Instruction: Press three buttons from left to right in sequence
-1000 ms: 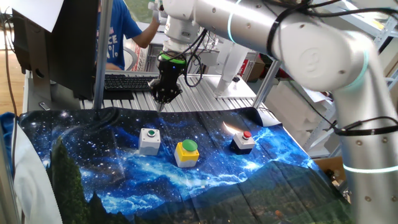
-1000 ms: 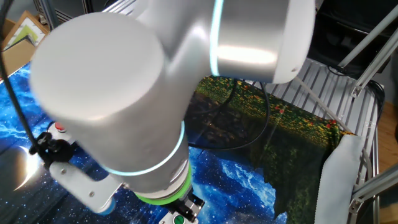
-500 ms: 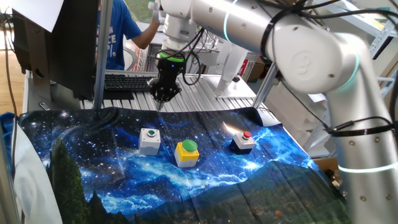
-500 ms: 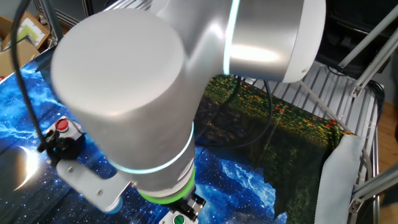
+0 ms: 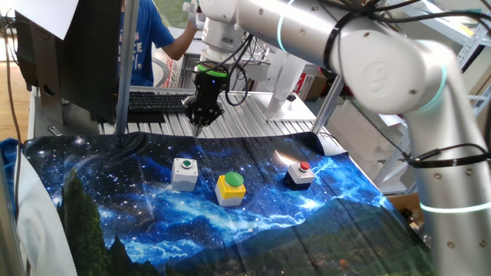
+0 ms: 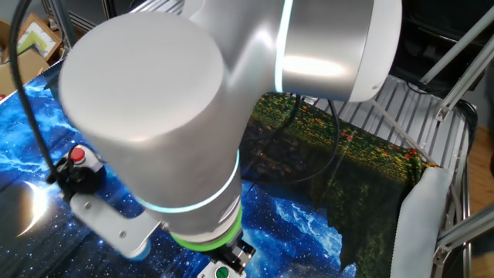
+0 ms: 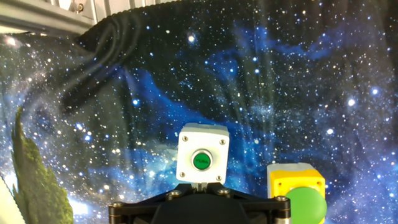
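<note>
Three buttons stand in a row on the starry cloth. The grey box with a small green cap (image 5: 184, 172) is leftmost. In the middle is the yellow box with a large green dome (image 5: 230, 188), and the white-topped box with a red cap (image 5: 301, 175) is on the right. My gripper (image 5: 199, 129) hangs shut well above the cloth's far edge, behind the grey box and touching nothing. In the hand view the grey box (image 7: 203, 155) lies just past the closed fingertips (image 7: 200, 185), with the yellow box (image 7: 296, 186) to its right. The other fixed view shows the red cap (image 6: 77, 154) beside the arm.
The cloth (image 5: 153, 222) drapes over an aluminium table (image 5: 261, 116). A keyboard (image 5: 157, 101), a dark monitor (image 5: 77, 54) and a person in a blue shirt (image 5: 146, 38) are behind it. The arm's large elbow (image 6: 154, 131) fills most of the other fixed view.
The arm's elbow shifted a little, uncovering more of the red-capped button in the other fixed view. The gripper stays shut and has hardly moved.
</note>
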You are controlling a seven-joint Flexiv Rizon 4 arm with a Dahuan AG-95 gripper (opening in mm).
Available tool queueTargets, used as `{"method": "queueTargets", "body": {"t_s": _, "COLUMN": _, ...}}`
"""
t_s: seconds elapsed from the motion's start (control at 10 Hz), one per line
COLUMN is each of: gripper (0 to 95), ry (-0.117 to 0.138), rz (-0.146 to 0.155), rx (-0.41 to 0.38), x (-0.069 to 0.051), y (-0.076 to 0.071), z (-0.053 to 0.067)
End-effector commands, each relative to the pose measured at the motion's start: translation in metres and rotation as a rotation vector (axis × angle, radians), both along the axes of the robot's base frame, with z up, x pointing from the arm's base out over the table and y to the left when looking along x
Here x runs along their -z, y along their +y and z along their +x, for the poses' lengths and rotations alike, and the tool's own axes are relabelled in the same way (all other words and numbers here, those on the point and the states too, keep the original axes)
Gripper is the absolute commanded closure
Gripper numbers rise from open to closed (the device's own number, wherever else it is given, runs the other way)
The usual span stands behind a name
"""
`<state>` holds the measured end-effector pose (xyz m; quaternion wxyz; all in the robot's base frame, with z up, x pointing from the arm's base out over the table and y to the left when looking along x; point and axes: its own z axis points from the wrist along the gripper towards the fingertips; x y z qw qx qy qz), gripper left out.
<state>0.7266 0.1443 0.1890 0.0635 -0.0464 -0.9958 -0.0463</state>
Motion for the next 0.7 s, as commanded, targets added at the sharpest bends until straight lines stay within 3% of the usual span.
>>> {"method": "queueTargets", "body": {"t_s": 0.1, "gripper": 95.0, "ry": 0.011, "rz": 0.001, "rx": -0.003, "x": -0.0016, "y": 0.0010, "z": 0.0043}}
{"method": "queueTargets", "body": {"t_s": 0.7, "gripper": 95.0, "ry": 0.012, "rz": 0.000, "rx": -0.004, "x": -0.0015, "y": 0.0011, "z": 0.0044}}
